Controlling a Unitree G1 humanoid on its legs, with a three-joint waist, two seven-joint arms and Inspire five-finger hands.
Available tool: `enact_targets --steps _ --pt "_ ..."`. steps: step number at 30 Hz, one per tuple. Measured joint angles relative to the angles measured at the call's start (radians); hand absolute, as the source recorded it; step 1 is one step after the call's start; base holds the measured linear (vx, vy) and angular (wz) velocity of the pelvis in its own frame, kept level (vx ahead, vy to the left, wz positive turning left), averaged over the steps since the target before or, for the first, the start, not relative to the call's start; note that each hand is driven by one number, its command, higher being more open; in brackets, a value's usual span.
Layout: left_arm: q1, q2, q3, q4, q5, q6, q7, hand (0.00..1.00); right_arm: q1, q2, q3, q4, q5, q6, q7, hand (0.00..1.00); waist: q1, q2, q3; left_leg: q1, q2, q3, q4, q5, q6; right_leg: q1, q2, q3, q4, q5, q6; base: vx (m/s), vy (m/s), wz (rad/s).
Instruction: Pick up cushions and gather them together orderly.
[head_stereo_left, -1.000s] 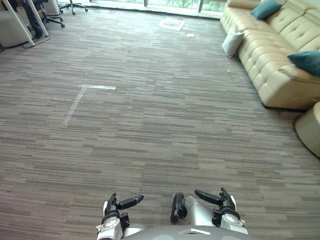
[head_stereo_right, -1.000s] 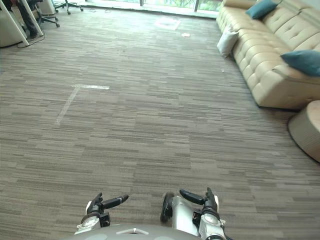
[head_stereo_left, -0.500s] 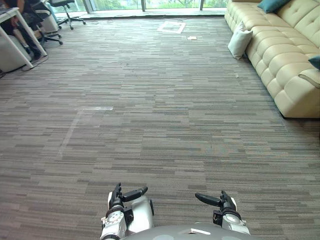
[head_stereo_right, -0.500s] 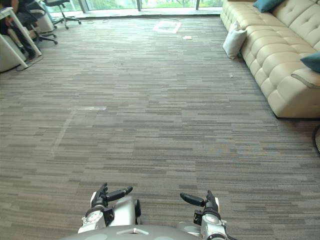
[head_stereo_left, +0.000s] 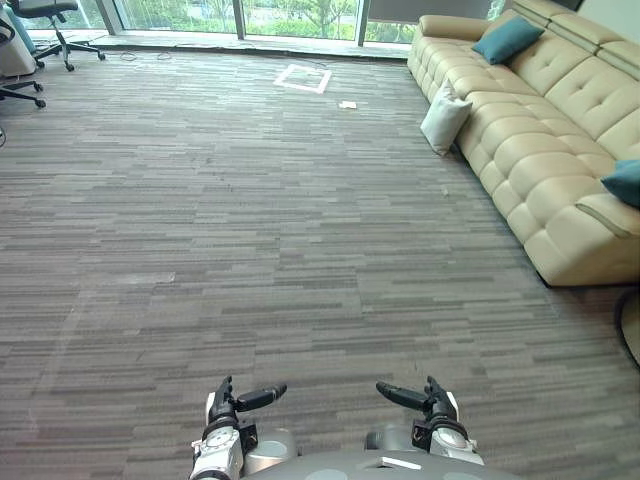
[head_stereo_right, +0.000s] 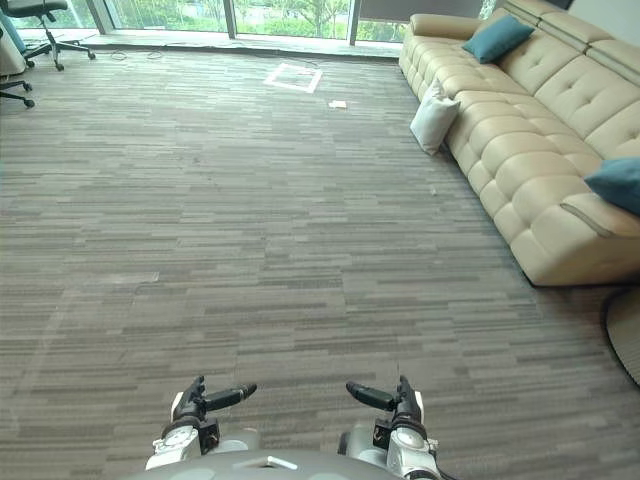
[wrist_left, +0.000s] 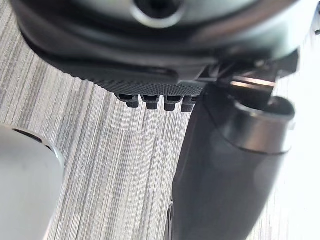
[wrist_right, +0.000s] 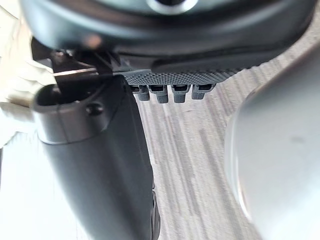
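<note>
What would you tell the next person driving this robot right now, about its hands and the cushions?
Left hand: open, holding nothing, low in front of the robot.
Right hand: open, holding nothing.
White square fabric cushion: on the grey striped carpet, leaning against the beige tufted sofa.
Teal fabric cushion: on the sofa's far end.
Second teal cushion: on its near end.
Done: nothing picked up yet.
Left: walk over, lift the white cushion, group all three neatly.
</note>
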Motion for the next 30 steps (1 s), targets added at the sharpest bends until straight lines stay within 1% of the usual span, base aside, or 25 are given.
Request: enact_targets --steps 1,2,3,4,6,7,8,9,10,12,15,17,18,19,20,21,22,23,24,25,26,27,28,29,30 --pt "0.001 0.0 -0.002 0.002 0.001 0.0 0.0 1.0 0.001 0.001 -0.011 -0.002 0.01 0.001 0.003 1.0 -0.001 0.001 -0.001 0.017 0.001 -0.002 -0.016 -0.003 -0.004 -0.004 0.009 -0.002 -0.06 0.012 0.006 0.59 -0.165 0.54" --pt "0.007 0.0 -0.002 0.012 0.007 0.0 -0.001 1.0 -0.004 0.0 -0.048 0.0 0.019 0.008 -0.001 1.0 -0.016 0.006 0.0 0.089 0.008 -0.013 -0.074 -0.011 -0.01 -0.024 0.038 0.01 -0.219 0.128 -0.03 0.93 -0.257 0.62" --pt "0.011 -0.015 -0.001 0.024 0.017 0.0 -0.004 1.0 -0.005 -0.015 -0.046 0.006 0.021 0.011 -0.001 1.0 -0.033 0.027 -0.011 0.118 0.031 -0.044 -0.074 -0.006 -0.017 -0.009 0.062 0.01 -0.193 0.172 -0.11 0.8 -0.234 0.54" --pt "0.013 -0.022 -0.001 0.028 0.019 -0.001 -0.006 1.0 -0.009 -0.027 -0.041 0.008 0.016 0.012 -0.001 1.0 -0.028 0.044 -0.016 0.117 0.051 -0.05 -0.062 0.002 -0.031 -0.013 0.067 -0.001 -0.169 0.146 -0.117 0.81 -0.254 0.35" --pt "0.003 -0.037 0.007 0.03 0.021 -0.001 -0.02 1.0 -0.024 -0.031 -0.039 0.007 0.001 0.014 -0.001 1.0 -0.024 0.067 -0.01 0.054 0.071 -0.073 0.134 0.074 -0.091 0.013 0.075 -0.01 -0.111 0.039 -0.13 0.76 -0.247 0.06" --pt "0.0 -0.044 0.02 0.03 0.021 0.0 -0.02 1.0 -0.025 -0.026 -0.038 0.007 0.001 0.018 0.002 1.0 -0.024 0.081 -0.006 -0.022 0.085 -0.105 0.325 0.15 -0.115 0.063 0.094 -0.011 -0.135 0.011 -0.132 0.71 -0.213 -0.05" --pt "0.0 -0.056 0.051 0.022 0.02 -0.001 -0.02 1.0 -0.025 -0.037 -0.027 0.009 0.0 0.026 0.004 1.0 -0.02 0.101 0.003 -0.137 0.113 -0.145 0.614 0.251 -0.179 0.156 0.133 -0.009 -0.201 -0.007 -0.135 0.95 -0.233 -0.14" --pt "0.002 -0.065 0.065 0.002 0.018 -0.002 -0.02 1.0 -0.025 -0.038 -0.027 0.014 0.001 0.031 0.002 1.0 -0.016 0.11 0.009 -0.203 0.142 -0.129 0.775 0.248 -0.177 0.235 0.159 0.002 -0.251 -0.012 -0.142 0.64 -0.119 -0.22" --pt "0.005 -0.061 0.081 -0.018 0.018 -0.003 -0.021 1.0 -0.025 -0.033 -0.013 0.017 0.002 0.031 -0.001 1.0 -0.011 0.101 0.019 -0.263 0.164 -0.099 0.878 0.227 -0.165 0.315 0.176 0.019 -0.305 -0.019 -0.15 0.73 -0.11 -0.31" --pt "0.011 -0.046 0.081 -0.068 0.016 -0.013 -0.02 1.0 -0.025 -0.012 0.005 0.034 0.002 0.03 -0.001 1.0 0.013 0.061 0.021 -0.424 0.173 -0.031 0.915 0.175 -0.125 0.45 0.179 0.063 -0.422 -0.028 -0.141 0.53 -0.054 -0.45" --pt "0.011 -0.046 0.087 -0.101 -0.001 -0.025 -0.019 1.0 -0.035 0.0 0.005 0.04 0.002 0.034 0.0 1.0 0.025 0.054 0.024 -0.565 0.167 0.023 0.74 0.116 -0.096 0.547 0.171 0.104 -0.499 -0.035 -0.124 0.47 0.027 -0.54" --pt "0.009 -0.056 0.096 -0.129 -0.021 -0.034 -0.019 1.0 -0.033 0.004 0.015 0.046 0.003 0.038 -0.004 1.0 0.043 0.047 0.034 -0.632 0.135 0.058 0.493 0.118 -0.078 0.639 0.134 0.149 -0.549 -0.058 -0.094 0.68 0.174 -0.65" --pt "0.009 -0.06 0.096 -0.135 -0.023 -0.037 -0.018 1.0 -0.03 0.005 0.017 0.048 0.003 0.039 -0.005 1.0 0.049 0.046 0.034 -0.647 0.122 0.058 0.371 0.145 -0.085 0.669 0.12 0.164 -0.565 -0.068 -0.089 0.71 0.255 -0.87" --pt "0.012 -0.065 0.096 -0.144 -0.032 -0.042 -0.018 1.0 -0.024 -0.001 0.046 0.056 0.002 0.038 -0.009 1.0 0.066 0.051 0.029 -0.662 0.113 0.052 0.202 0.245 -0.073 0.704 0.108 0.207 -0.568 -0.113 -0.083 0.5 0.208 -0.8" --pt "0.012 -0.064 0.096 -0.144 -0.034 -0.044 -0.018 1.0 -0.022 0.0 0.054 0.06 0.002 0.038 -0.009 1.0 0.072 0.048 0.022 -0.661 0.106 0.052 0.214 0.284 -0.062 0.711 0.101 0.221 -0.562 -0.123 -0.08 0.77 0.314 -0.72" --pt "0.01 -0.051 0.094 -0.14 -0.038 -0.045 -0.017 1.0 -0.024 0.013 0.072 0.07 0.002 0.04 -0.009 1.0 0.068 0.018 0.006 -0.658 0.079 0.058 0.233 0.313 -0.056 0.702 0.067 0.248 -0.524 -0.124 -0.086 0.68 0.265 -0.34" --pt "0.01 -0.041 0.091 -0.14 -0.04 -0.043 -0.018 1.0 -0.02 0.026 0.073 0.071 0.002 0.039 -0.009 1.0 0.069 -0.01 -0.008 -0.652 0.065 0.073 0.243 0.313 -0.04 0.662 0.037 0.27 -0.437 -0.112 -0.074 0.81 0.321 -0.24" --pt "0.009 -0.035 0.092 -0.138 -0.041 -0.042 -0.018 1.0 -0.017 0.032 0.071 0.073 0.002 0.04 -0.008 1.0 0.07 -0.023 -0.011 -0.643 0.053 0.082 0.261 0.291 -0.009 0.64 0.02 0.283 -0.371 -0.098 -0.05 0.66 0.275 -0.14" --pt "0.007 -0.023 0.088 -0.135 -0.04 -0.033 -0.017 1.0 -0.016 0.047 0.066 0.072 0.001 0.039 -0.009 1.0 0.068 -0.044 -0.008 -0.611 0.025 0.096 0.287 0.24 0.007 0.597 -0.01 0.307 -0.22 -0.062 0.001 0.52 0.231 -0.03" --pt "0.003 -0.016 0.086 -0.125 -0.039 -0.031 -0.017 1.0 -0.016 0.048 0.066 0.072 0.001 0.039 -0.009 1.0 0.069 -0.052 -0.006 -0.585 0.013 0.104 0.299 0.209 0.015 0.561 -0.022 0.324 -0.103 -0.018 0.036 0.51 0.221 -0.01" --pt "-0.006 -0.007 0.086 -0.1 -0.039 -0.021 -0.01 1.0 -0.017 0.041 0.067 0.069 0.001 0.036 -0.006 1.0 0.066 -0.054 -0.002 -0.513 -0.013 0.111 0.303 0.154 0.025 0.462 -0.04 0.36 0.168 0.102 0.123 0.74 0.283 0.0" --pt "-0.01 -0.008 0.086 -0.075 -0.039 -0.013 0.0 1.0 -0.016 0.035 0.068 0.057 0.001 0.03 -0.001 1.0 0.062 -0.05 0.001 -0.438 -0.029 0.109 0.294 0.109 0.032 0.384 -0.042 0.355 0.353 0.114 0.15 0.61 0.225 -0.01" --pt "-0.011 -0.01 0.085 -0.069 -0.039 -0.009 0.003 1.0 -0.015 0.032 0.068 0.05 0.0 0.029 0.001 1.0 0.06 -0.044 0.005 -0.402 -0.033 0.108 0.284 0.093 0.034 0.351 -0.039 0.345 0.41 0.107 0.139 0.66 0.19 0.04" --pt "-0.009 -0.016 0.075 -0.061 -0.038 -0.002 0.006 1.0 -0.011 0.022 0.068 0.027 0.0 0.027 0.004 1.0 0.058 -0.018 0.01 -0.306 -0.035 0.101 0.239 0.061 0.039 0.263 -0.032 0.296 0.484 0.073 0.09 0.41 0.085 0.06" --pt "-0.006 -0.021 0.073 -0.057 -0.038 -0.001 0.006 1.0 -0.008 0.016 0.068 0.014 0.0 0.025 0.004 1.0 0.054 -0.01 0.01 -0.261 -0.034 0.093 0.208 0.053 0.037 0.224 -0.026 0.258 0.482 0.059 0.074 0.61 0.101 0.13"
